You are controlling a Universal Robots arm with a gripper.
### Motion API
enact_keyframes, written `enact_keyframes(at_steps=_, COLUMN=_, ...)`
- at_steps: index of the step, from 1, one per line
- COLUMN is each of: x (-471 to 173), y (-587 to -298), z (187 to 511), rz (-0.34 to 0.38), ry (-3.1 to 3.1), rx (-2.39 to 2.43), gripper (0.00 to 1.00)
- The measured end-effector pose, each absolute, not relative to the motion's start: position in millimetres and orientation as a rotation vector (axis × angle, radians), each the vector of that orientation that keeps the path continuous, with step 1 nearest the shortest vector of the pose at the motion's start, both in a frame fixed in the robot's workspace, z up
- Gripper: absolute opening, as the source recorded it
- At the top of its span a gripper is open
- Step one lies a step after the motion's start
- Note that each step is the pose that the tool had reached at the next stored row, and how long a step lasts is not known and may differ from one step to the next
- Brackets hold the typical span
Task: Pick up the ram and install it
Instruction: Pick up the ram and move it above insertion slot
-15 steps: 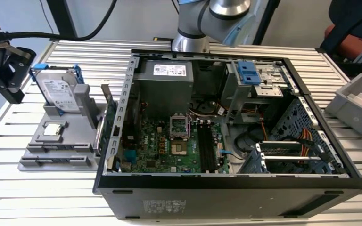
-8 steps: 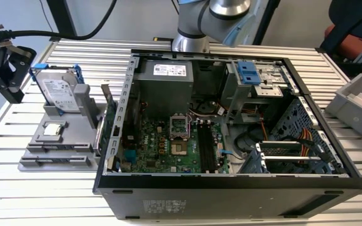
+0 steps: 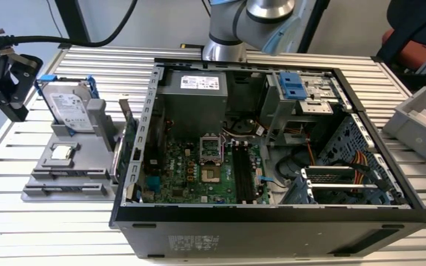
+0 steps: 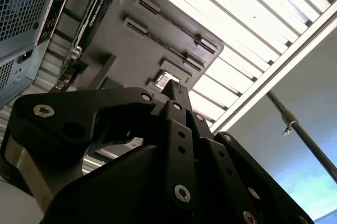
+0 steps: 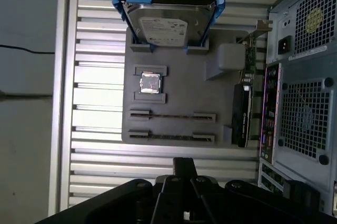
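on the exterior view's left the gripper hangs off the edge of the slatted surface, well apart from the computer. in both wrist views its fingers are drawn together to a narrow tip with nothing between them.

next comes the grey holder, with a hard drive upright in a blue frame, the square processor chip and two long slotted rests. each rest shows a thin dark line between its end blocks, and i cannot tell whether that is the ram on edge or a bare groove. the green card stands just beside the holder, against the open case.

inside, the black memory slots lie on the motherboard; whether a stick sits in them i cannot tell either.

at the far right sits a grey bin.

risks, as i judge them:
- the slots lie deep between the case walls, so a gripper coming in low could strike a wall.
- loose cables lie near the slots and could snag.
- a thin stick gripped off-square would enter tilted, seat at one end and strain the board.

white labels sit on the drive, on the power supply and low on the case front, but their print is too small to read.
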State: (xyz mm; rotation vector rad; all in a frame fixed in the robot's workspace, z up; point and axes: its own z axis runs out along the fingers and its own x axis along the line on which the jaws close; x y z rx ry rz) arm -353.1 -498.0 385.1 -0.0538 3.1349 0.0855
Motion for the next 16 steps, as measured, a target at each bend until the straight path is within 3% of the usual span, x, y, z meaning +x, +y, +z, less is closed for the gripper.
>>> enact_keyframes(at_steps=16, x=-353.1, y=-497.9, z=385.2, rz=0.086, ry=3.128, rx=-0.259, gripper=0.0)
